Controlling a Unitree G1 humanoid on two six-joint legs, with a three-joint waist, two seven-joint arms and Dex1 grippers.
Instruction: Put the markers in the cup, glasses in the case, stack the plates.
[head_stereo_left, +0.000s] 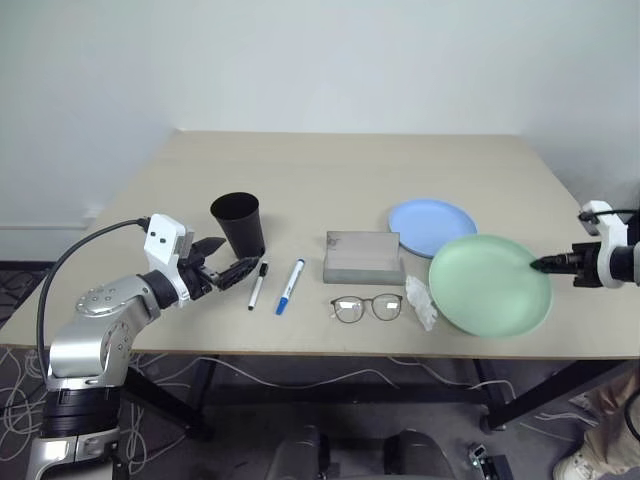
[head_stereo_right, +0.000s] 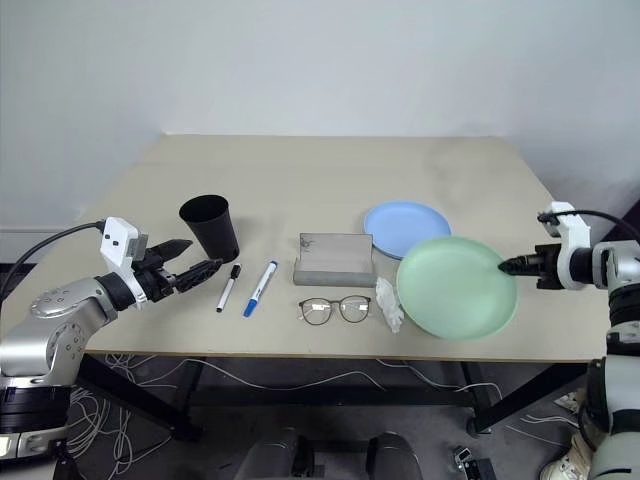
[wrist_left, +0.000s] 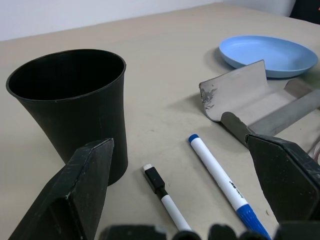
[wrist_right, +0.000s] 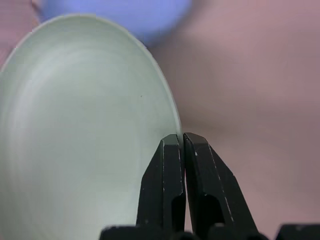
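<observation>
My right gripper (head_stereo_left: 537, 266) is shut on the right rim of the light green plate (head_stereo_left: 490, 285), which sits tilted near the table's front right. In the right wrist view the two fingers (wrist_right: 172, 165) pinch that rim. The light blue plate (head_stereo_left: 432, 226) lies flat just behind it. The grey case (head_stereo_left: 364, 256) lies open in the middle, with the glasses (head_stereo_left: 367, 308) in front of it. The black-capped marker (head_stereo_left: 258, 285) and the blue-capped marker (head_stereo_left: 290, 286) lie side by side right of the black cup (head_stereo_left: 238, 224). My left gripper (head_stereo_left: 235, 257) is open and empty beside the cup.
A crumpled white wrapper (head_stereo_left: 421, 301) lies between the glasses and the green plate. The beige table (head_stereo_left: 330, 170) is bare at the back. A person's leg and shoe (head_stereo_left: 600, 440) show at the bottom right. Cables lie on the floor under the table.
</observation>
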